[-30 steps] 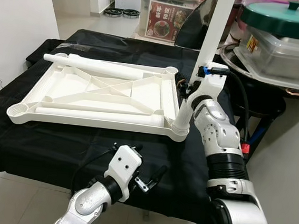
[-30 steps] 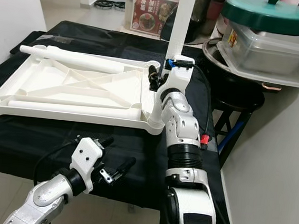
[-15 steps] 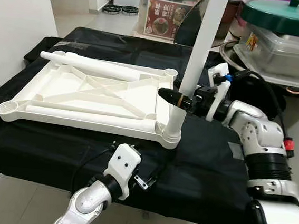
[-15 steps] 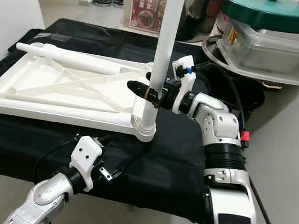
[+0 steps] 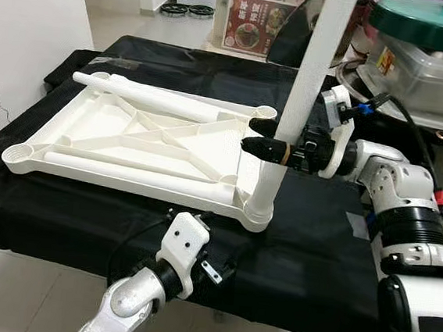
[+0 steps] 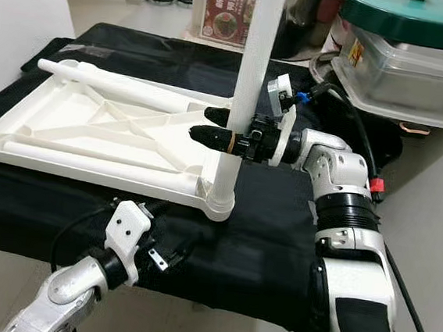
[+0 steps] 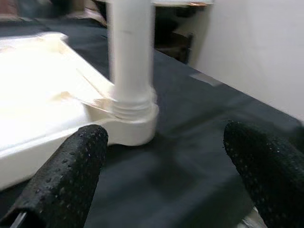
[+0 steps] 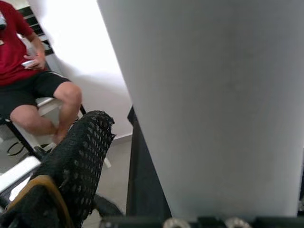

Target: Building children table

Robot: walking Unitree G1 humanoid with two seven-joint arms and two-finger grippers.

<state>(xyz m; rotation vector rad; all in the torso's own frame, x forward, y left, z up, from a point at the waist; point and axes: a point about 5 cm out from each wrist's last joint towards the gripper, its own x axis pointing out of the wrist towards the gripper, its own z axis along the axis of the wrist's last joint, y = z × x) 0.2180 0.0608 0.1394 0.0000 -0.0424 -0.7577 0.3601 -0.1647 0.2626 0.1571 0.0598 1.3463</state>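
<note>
The white tabletop [image 5: 130, 138] lay upside down on a black cloth [image 5: 308, 245] spread over a bench. One white leg [image 5: 302, 103] stood upright in the socket at the tabletop's near right corner. The right gripper [image 5: 265, 139] reached in from the right with its two black fingers [image 6: 212, 137] on either side of this leg, partway up its height; the jaws sat around the leg, though whether they pressed on it could not be told. Three loose legs [image 5: 149, 98] lay flat inside the tabletop, two along the far edge and one along the near edge.

The left gripper [image 7: 166, 166] hung low at the near edge of the bench, jaws wide apart, pointing at the foot of the upright leg and holding nothing. Its wrist view showed the leg's base seated in the corner socket [image 7: 135, 121].

The right wrist view showed the leg close against one finger and, beyond, a seated person [image 8: 28, 90] in a red shirt and black shorts. The head views showed stacked containers with a green lid [image 5: 428, 17] at the far right.
</note>
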